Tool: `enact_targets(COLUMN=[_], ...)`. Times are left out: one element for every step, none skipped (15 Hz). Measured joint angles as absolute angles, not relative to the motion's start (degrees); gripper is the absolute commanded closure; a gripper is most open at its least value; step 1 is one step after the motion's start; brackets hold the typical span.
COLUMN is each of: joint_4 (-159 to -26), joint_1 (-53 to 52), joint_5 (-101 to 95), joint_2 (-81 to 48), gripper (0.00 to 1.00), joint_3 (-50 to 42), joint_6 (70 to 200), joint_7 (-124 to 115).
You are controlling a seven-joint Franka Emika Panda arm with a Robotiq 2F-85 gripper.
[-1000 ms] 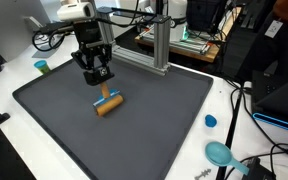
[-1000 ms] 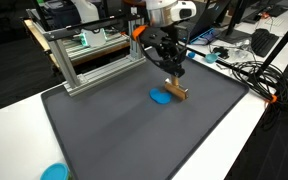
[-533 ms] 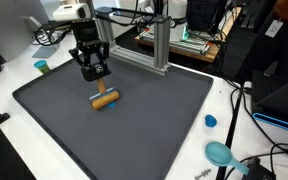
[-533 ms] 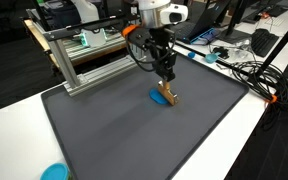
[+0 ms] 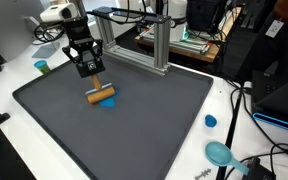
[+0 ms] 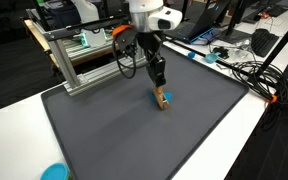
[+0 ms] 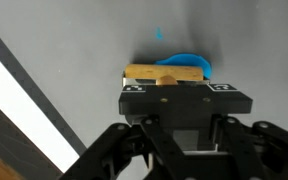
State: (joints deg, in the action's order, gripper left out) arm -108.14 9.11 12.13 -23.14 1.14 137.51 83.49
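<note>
The gripper [image 5: 92, 80] is standing low over the grey mat [image 5: 159, 125], toward the corner beside the end of the metal frame [image 5: 160, 45] and clear of every edge. Its fingers are looking pinched together on a small tool [image 5: 101, 96], whose wooden bar is showing beside a flat piece of blue dough just past the fingertips in the wrist view [image 7: 164, 73]. In an exterior view the tool [image 6: 161, 99] is hanging straight under the gripper [image 6: 158, 84], its lower end touching the mat or just above it; I cannot tell which. I judge this a rolling out of the blue dough. The next move is calling for a firm grip and a level tool.
</note>
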Motion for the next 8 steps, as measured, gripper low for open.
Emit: enact_targets(joint_4=[-107.1, -106.0, -105.2, -104.4, -103.7, -103.1, -102.7, -102.5], joint_1=[9.4, 9.6, 9.8, 10.0, 10.2, 10.3, 10.2, 10.2], joint_5=[11.9, 11.2, 10.4, 9.5, 9.1, 8.9, 8.8, 8.7], joint_2=[-23.5, -24.0, -24.5, -25.0, -25.4, -25.6, -25.9, -26.0], gripper=[0.78, 0.78, 0.78, 0.78, 0.78, 0.78, 0.78, 0.78], joint_3=[0.6, 0.1, -0.5, -1.0, -1.1, -1.1, -1.0, -1.0], joint_6=[135.9, 134.4, 133.0, 131.5, 130.4, 129.7, 129.3, 129.2], joint_7=[82.1, 80.7, 79.5, 78.6, 78.2, 78.0, 77.9, 77.9])
